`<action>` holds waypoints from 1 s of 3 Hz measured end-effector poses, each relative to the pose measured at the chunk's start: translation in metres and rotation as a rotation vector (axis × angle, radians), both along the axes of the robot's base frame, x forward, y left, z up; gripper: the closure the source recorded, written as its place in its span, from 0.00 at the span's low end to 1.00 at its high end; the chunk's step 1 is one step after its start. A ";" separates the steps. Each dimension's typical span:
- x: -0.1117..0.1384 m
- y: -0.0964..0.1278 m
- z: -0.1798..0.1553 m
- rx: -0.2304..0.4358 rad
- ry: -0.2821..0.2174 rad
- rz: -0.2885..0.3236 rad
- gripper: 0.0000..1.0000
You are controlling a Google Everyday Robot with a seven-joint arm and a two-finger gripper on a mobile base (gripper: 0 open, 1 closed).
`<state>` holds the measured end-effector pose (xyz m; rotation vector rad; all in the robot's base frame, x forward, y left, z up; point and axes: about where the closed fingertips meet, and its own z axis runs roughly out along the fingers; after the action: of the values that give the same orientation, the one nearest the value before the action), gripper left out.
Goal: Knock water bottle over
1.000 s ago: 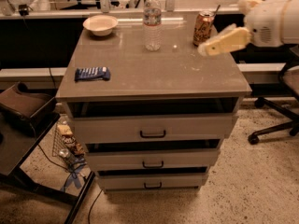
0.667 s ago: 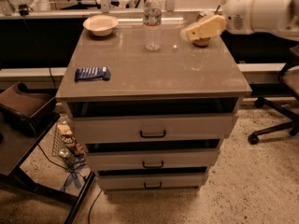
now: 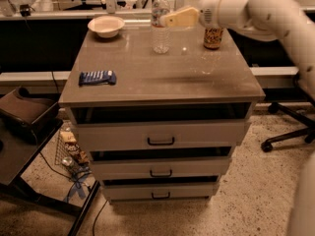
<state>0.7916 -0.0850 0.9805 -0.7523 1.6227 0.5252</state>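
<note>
The water bottle [image 3: 160, 23] is clear ribbed plastic with a white cap and a pale label band. It stands upright at the back middle of the grey cabinet top [image 3: 162, 77]. My gripper [image 3: 167, 19], with pale yellow fingers, reaches in from the right on the white arm [image 3: 256, 9]. Its tip is at the bottle's upper right side, at or very near touching it.
An orange drink can [image 3: 213, 38] stands at the back right, partly behind the arm. A white bowl [image 3: 106, 25] sits at the back left. A blue snack packet [image 3: 97, 77] lies near the left edge. Drawers are below, and an office chair base [image 3: 290, 127] is at right.
The arm has swung left across the back of the cabinet, from beside the can to the bottle. The can's top is now hidden behind the arm. The bottle still stands upright.
</note>
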 end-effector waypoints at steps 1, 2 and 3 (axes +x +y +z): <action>0.030 0.029 -0.008 0.102 0.000 0.003 0.00; 0.056 0.058 -0.017 0.114 -0.005 0.002 0.00; 0.070 0.082 -0.027 0.091 -0.014 0.000 0.00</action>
<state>0.8617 -0.0033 0.9536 -0.6872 1.5755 0.5889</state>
